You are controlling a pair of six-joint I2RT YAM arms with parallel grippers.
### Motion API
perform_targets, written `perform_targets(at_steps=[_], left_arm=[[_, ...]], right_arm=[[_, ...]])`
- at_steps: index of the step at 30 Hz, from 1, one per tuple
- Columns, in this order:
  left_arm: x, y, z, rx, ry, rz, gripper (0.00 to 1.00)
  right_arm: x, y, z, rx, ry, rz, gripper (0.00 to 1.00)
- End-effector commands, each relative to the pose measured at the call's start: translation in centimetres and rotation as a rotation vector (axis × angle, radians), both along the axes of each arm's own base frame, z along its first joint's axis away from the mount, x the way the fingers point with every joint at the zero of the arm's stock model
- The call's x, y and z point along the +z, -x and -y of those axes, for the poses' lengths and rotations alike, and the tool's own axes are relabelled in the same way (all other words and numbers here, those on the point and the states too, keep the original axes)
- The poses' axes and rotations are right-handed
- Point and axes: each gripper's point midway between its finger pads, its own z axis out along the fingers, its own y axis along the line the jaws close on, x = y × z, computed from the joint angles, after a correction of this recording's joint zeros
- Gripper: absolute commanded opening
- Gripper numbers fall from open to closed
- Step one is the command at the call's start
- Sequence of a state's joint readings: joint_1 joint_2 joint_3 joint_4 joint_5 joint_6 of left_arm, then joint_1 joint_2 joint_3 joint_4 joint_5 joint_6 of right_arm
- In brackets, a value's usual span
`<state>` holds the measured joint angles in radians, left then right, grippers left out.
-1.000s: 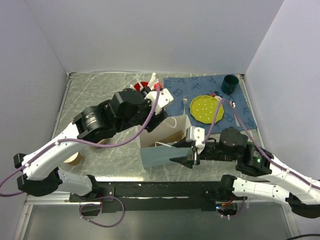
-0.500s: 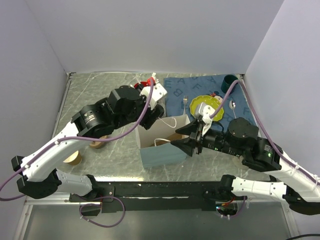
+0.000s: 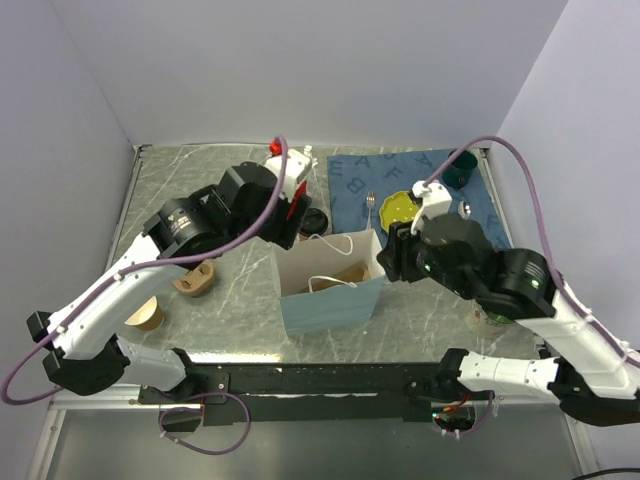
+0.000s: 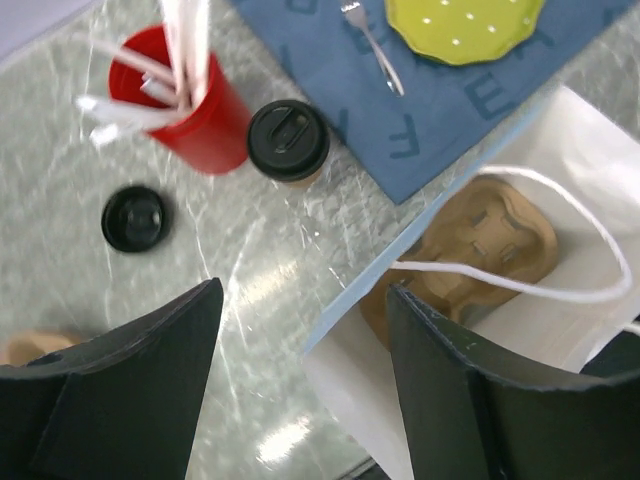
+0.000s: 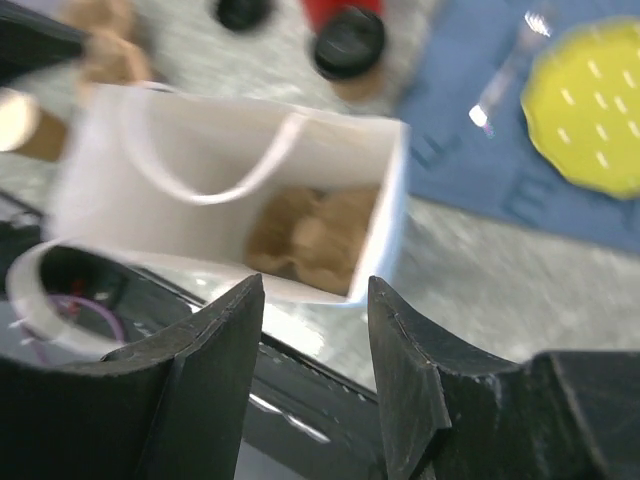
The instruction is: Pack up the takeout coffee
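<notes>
Plainly both grippers gape empty: the left gripper [image 4: 305, 300] over the bench [image 4: 260, 260], the right gripper [image 5: 313, 285] just off the bag's right edge. The coffee [image 4: 288, 142] stands just beside the red cup [image 4: 200, 120], at its 3 o'clock. We fear a wide grab would topple that cup, or the handle [image 4: 520, 292] snag the coffee. Whether the cups touch is unclear; the right wrist view is blurred.

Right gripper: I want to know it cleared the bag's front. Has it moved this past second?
Yes. The right gripper has moved from the bag's front corner back toward the yellow plate.
</notes>
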<state>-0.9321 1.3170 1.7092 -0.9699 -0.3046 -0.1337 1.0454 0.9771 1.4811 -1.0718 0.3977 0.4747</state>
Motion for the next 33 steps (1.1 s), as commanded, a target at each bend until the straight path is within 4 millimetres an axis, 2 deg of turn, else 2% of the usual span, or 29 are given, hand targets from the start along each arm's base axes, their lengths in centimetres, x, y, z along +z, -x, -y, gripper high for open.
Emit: perform_targets(at_steps=[1, 5, 7, 9, 10, 11, 14, 20, 23, 24, 27, 28, 29, 30, 31, 33], left_arm=[[-0.2, 0.7, -2.0, 0.223, 0.095, -0.159, 0.69], [-2.1, 3.2, -2.2, 0.278, 0.159, -0.316, 0.68], [-1.8, 4.2, -2.4, 0.299, 0.242, -0.351, 0.69], [-2.5, 4.9, -2.1, 0.304, 0.285, -0.393, 0.68], [-2.3, 5.4, -2.3, 0.317, 0.324, -0.409, 0.66], [-2.8, 5.7, -2.4, 0.33, 0.324, -0.427, 0.65], [-4.3, 6.3, -2.8, 0.369, 0.3, -0.479, 0.62], [-7.9, 6.7, -1.7, 0.356, 0.225, -0.56, 0.59], [-8.2, 6.1, -1.7, 0.369, 0.217, -0.539, 0.44], [-8.4, 5.9, -1.8, 0.379, 0.203, -0.535, 0.29], [-7.0, 5.1, -2.4, 0.413, 0.175, -0.499, 0.08], [-5.6, 4.8, -2.2, 0.405, 0.196, -0.48, 0.04], [-5.4, 5.1, -2.5, 0.406, 0.179, -0.485, 0.01], [-5.2, 4.9, -2.3, 0.408, 0.172, -0.488, 0.01], [-4.1, 4.8, -2.1, 0.4, 0.193, -0.48, 0.01], [-3.8, 5.2, -2.1, 0.404, 0.193, -0.504, 0.01]], right_arm=[[-3.0, -1.0, 0.7, -0.072, 0.076, -0.157, 0.53], [-4.7, -1.7, 0.4, -0.074, 0.121, -0.207, 0.52], [-5.4, -2.2, 0.3, -0.078, 0.137, -0.219, 0.51], [-5.8, -2.4, 0.0, -0.064, 0.146, -0.221, 0.48], [-6.0, -2.7, -0.2, -0.064, 0.147, -0.218, 0.44], [-6.2, -2.7, -0.2, -0.066, 0.15, -0.221, 0.26], [-5.8, -2.8, -0.2, -0.061, 0.151, -0.223, 0.0], [-3.0, -2.3, -1.7, -0.008, 0.042, -0.2, 0.0], [-3.3, -2.0, -1.9, 0.0, 0.029, -0.223, 0.0], [-3.1, -1.9, -2.0, 0.0, 0.022, -0.225, 0.0], [-2.0, -1.9, -2.1, -0.002, -0.009, -0.206, 0.0], [-1.5, -2.0, -2.0, -0.001, -0.018, -0.195, 0.0], [-1.0, -1.9, -1.9, 0.001, -0.028, -0.181, 0.0], [-0.3, -1.9, -2.0, 0.007, -0.042, -0.168, 0.0], [0.1, -1.9, -2.0, 0.01, -0.049, -0.158, 0.0], [1.3, -1.8, -1.8, 0.013, -0.072, -0.133, 0.0]])
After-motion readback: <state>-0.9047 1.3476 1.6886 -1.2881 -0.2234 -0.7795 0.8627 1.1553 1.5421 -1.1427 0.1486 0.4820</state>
